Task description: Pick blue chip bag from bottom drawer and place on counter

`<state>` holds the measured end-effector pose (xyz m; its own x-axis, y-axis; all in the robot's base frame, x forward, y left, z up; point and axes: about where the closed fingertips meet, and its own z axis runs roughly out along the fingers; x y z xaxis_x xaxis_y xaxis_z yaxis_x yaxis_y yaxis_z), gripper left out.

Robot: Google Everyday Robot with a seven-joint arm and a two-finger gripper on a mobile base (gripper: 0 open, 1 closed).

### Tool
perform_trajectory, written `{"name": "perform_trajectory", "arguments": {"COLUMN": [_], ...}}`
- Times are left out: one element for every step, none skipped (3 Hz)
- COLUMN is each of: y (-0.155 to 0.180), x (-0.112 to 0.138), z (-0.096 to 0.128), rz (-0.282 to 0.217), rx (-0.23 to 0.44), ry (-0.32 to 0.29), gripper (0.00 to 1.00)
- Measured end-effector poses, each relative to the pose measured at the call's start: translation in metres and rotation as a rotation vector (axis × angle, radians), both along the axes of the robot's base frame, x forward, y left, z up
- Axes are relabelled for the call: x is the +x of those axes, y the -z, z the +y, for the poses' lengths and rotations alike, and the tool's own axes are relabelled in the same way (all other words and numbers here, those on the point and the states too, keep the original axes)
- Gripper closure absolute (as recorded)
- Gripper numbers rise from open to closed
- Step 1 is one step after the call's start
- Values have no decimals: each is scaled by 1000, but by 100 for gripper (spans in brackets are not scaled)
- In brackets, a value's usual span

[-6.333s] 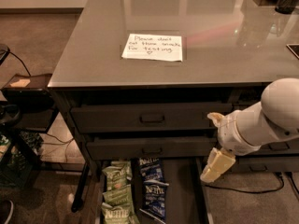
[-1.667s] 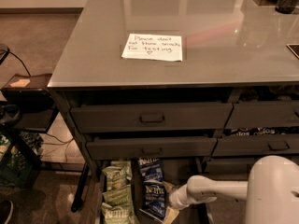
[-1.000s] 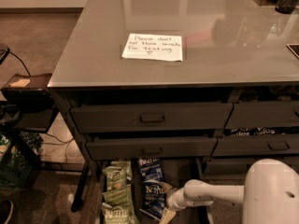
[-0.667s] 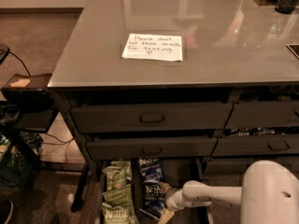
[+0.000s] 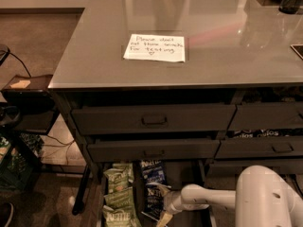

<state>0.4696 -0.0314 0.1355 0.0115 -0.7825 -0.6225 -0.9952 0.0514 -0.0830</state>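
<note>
The hand [image 5: 162, 203] has crept leftward inside the drawer [image 5: 183, 175] and now sits on the right edge of the front blue bag [image 5: 152, 196], so the grasp looks close, though it is still wide open and not yet closed on the bag. Green bags [image 5: 117, 198] lie just beside it at the drawer's left. A second blue bag [image 5: 152, 168] lies at the drawer's back, under the overhanging shut drawer [image 5: 154, 150] below the counter [image 5: 227, 51].

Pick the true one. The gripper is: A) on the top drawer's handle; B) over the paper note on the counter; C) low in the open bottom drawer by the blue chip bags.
C: the gripper is inside the bottom drawer, at a blue chip bag.
</note>
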Motion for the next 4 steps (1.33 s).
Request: {"name": "perform_trajectory", "arguments": {"y": [18,32,28,24], "x": [4,7,7,7], "z": [7,8,8,7], "rz": [-4,-13,-13,2], "rx": [14,22,22,17], "ry": [-7,-9,-9,-4], "gripper": [8,27,51,74]}}
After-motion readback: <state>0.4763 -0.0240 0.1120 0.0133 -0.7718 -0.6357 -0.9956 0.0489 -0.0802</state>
